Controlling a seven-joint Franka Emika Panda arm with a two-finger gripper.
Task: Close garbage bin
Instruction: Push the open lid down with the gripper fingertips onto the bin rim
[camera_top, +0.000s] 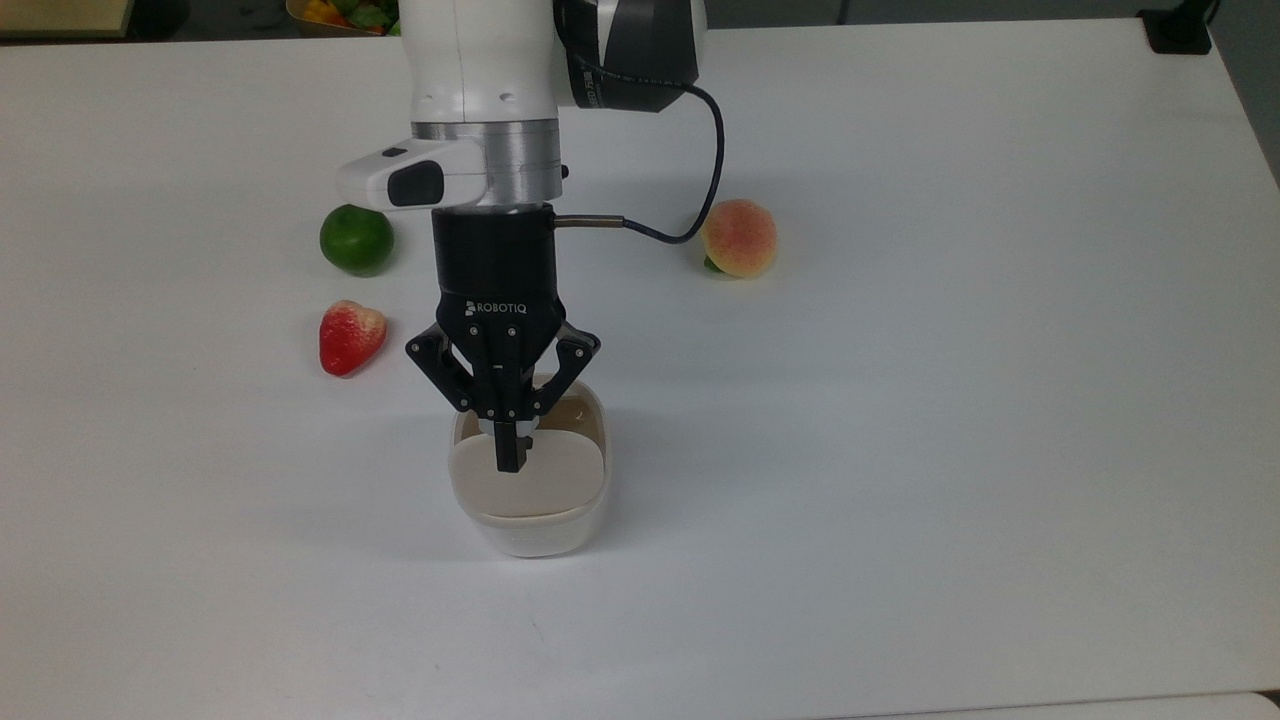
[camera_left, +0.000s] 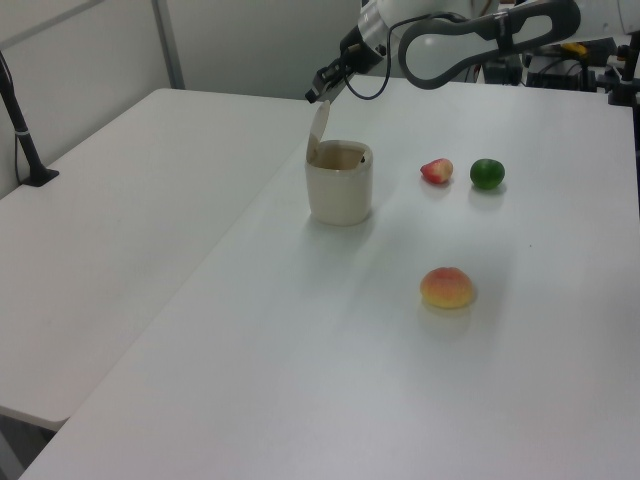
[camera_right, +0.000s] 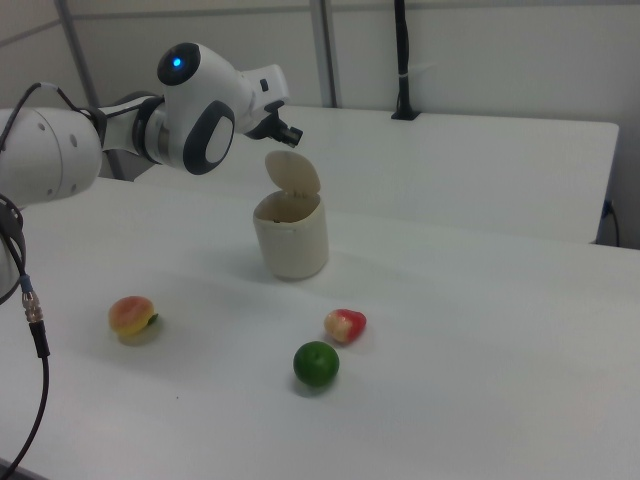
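Gripper (camera_top: 510, 452) (fingers together, empty) hovers over garbage bin's (camera_top: 530, 515) raised lid (camera_top: 545, 478) on white table (camera_top: 950, 400).

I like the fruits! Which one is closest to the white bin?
The strawberry. It lies just past the garbage bin toward the top view's upper left, while the green lime and the peach sit farther off.

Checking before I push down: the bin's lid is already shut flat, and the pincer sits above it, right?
Not quite: the lid stands upright and open on the garbage bin, as the right view shows. The pincer does sit above it.
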